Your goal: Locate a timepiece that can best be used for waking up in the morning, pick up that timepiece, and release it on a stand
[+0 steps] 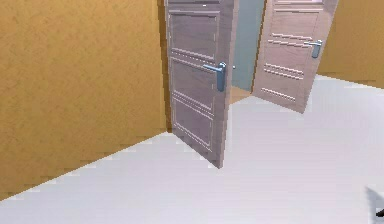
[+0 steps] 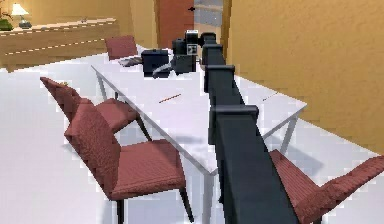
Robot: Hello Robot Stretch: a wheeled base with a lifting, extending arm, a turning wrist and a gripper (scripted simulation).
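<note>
Claw [image 2: 150, 65] sits at the far end of the arm [image 2: 238, 140], a dark bar running up from the near edge over the table [image 2: 190, 118]. Tabletop and small things lie behind its tip, so I cannot tell whether its fingers are apart, together or on anything.

Ahead, ochre walls [image 1: 70, 80] meet a pale grey floor [image 1: 260, 170]. Two panelled doors stand ajar there: a near door [image 1: 198, 80] in the middle and a far door [image 1: 290, 60] to its right.

The table is long and white. Four red chairs stand around it: a near-left chair [image 2: 135, 160], a second chair [image 2: 85, 105] just beyond, a right chair [image 2: 325, 185] at the near right, and a far chair [image 2: 122, 46] at the far end. A sideboard [image 2: 60, 40] stands by the far left wall with a lamp [image 2: 20, 14] on it. A brown door [image 2: 176, 20] lies beyond the table.

Two thin sticks [image 2: 168, 98] lie on the tabletop, well apart. A small grey thing [image 2: 130, 62] lies at the table's far end, just left of the claw. It is too small to tell whether it is the timepiece.
</note>
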